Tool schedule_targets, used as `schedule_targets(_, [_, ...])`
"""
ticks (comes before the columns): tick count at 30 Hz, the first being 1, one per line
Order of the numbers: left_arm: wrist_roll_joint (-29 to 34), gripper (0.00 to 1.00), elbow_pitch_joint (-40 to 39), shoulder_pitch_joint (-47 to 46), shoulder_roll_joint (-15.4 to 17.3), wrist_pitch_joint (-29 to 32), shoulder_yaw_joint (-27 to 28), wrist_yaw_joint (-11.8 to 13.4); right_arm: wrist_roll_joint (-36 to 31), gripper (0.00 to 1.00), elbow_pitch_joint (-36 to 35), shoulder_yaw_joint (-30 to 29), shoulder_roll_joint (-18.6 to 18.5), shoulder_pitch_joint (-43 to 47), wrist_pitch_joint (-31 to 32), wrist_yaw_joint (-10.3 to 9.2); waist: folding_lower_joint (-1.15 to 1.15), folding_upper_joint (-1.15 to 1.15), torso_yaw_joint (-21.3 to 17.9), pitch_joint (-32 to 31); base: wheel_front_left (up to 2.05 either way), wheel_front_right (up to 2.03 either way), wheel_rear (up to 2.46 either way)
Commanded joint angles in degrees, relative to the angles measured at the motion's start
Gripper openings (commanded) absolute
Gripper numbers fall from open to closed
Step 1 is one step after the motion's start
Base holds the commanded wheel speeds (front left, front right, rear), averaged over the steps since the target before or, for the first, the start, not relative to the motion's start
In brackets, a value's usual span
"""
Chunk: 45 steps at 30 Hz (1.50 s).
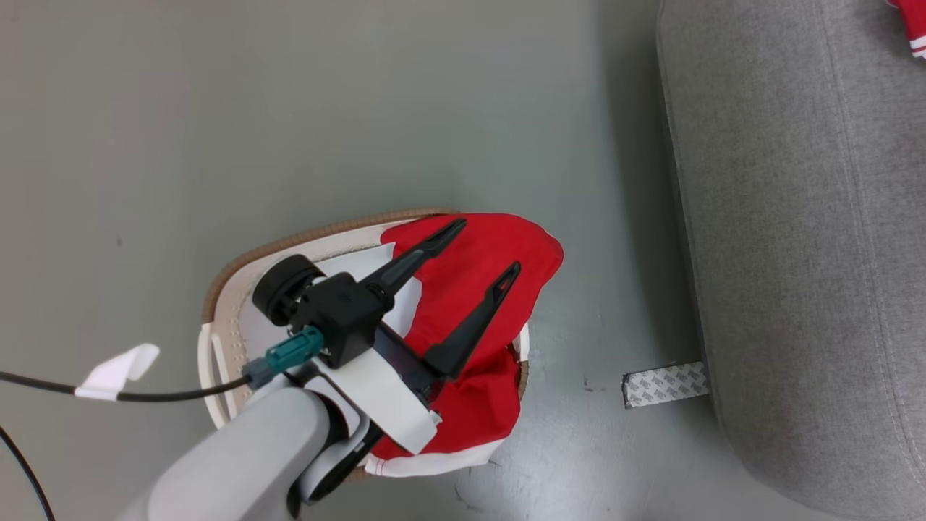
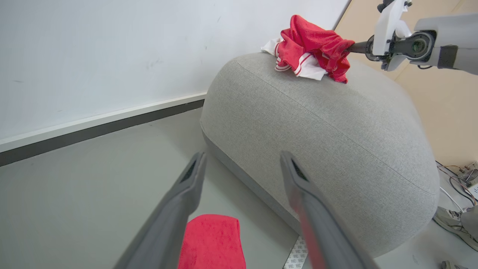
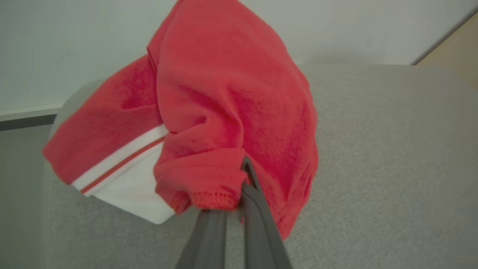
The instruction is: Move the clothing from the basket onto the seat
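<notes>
The right gripper (image 3: 241, 179) is seen clenched on a red garment (image 3: 224, 93), with a hem pinched between its fingers. The garment is bunched on the far top of the seat (image 3: 373, 168), where part of it rests on the grey upholstery near a rounded edge. The left gripper (image 1: 490, 244) is held released, its fingers spread wide above a second red garment (image 1: 463, 289). That piece is draped over the right side of the basket (image 1: 289, 242), which stands on the floor to the left of the seat. It is judged that one piece is being delivered and one is left to be fetched. If the pinch is let go this close to the curved edge, the garment could slide off to the floor. The hem could also be snagged on a finger and dragged back when the arm is withdrawn. Because the draped piece overhangs the rim, the light basket could be tipped or shoved if fabric catches there during a lift.
</notes>
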Motion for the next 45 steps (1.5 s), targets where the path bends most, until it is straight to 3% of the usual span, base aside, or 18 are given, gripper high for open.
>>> schedule_targets(1, [0.04,1.00,-0.24,-0.53,0.37,0.03,0.13,-0.02,-0.38,0.00,0.54,-0.05,0.08,0.06,0.41,-0.12,-0.01,0.00,0.09,0.19,0.00,0.00,0.00])
schedule_targets(6, [-0.31,1.00,-0.23,-0.48,0.81,-0.01,0.38,0.29,-1.57,0.00,3.47,1.24,2.25,-1.75,2.42,-0.12,-0.01,0.00,0.00,0.44,0.00,0.00,0.00])
schedule_targets(10, [-1.03,1.00,0.19,0.29,0.89,-0.48,0.46,0.39,-2.12,0.27,3.79,2.74,3.02,-2.72,2.69,-0.12,-0.01,0.00,-0.50,-0.45,0.00,0.00,0.00])
schedule_targets(11, [-1.16,1.00,0.26,0.48,0.73,-0.63,0.48,0.44,-2.33,0.49,3.69,3.37,3.29,-2.92,2.81,-0.12,-0.01,0.00,-0.64,-0.82,0.00,0.00,0.00])
schedule_targets(12, [-1.32,1.00,0.36,0.56,0.57,-0.67,0.46,0.52,-2.72,1.00,3.39,4.40,3.55,-2.88,2.86,-0.12,-0.01,0.00,-0.80,-1.28,0.00,0.00,0.00])
schedule_targets(24, [-4.09,1.00,4.81,4.12,-1.49,-3.27,1.23,1.93,0.56,1.00,-0.41,17.21,2.75,2.72,6.79,-0.12,-0.01,0.00,-2.01,-14.16,0.00,0.00,0.00])
schedule_targets(37, [-6.93,1.00,10.60,9.84,-4.74,-6.05,4.12,4.06,13.61,1.00,-17.76,31.16,-5.54,13.12,1.86,-0.12,-0.01,0.00,2.26,-30.85,0.00,0.00,0.00])
schedule_targets(41, [-7.26,1.00,11.72,12.06,-5.26,-6.39,5.31,5.23,15.51,1.00,-21.17,31.51,-6.21,16.30,-1.55,-0.12,-0.01,0.00,3.73,-34.30,0.00,0.00,0.00])
schedule_targets(45, [-7.59,1.00,12.38,14.15,-5.12,-6.48,7.32,6.38,17.10,1.00,-24.22,28.85,-4.63,21.10,-6.03,-0.13,-0.01,0.00,5.07,-36.30,0.00,0.00,0.00])
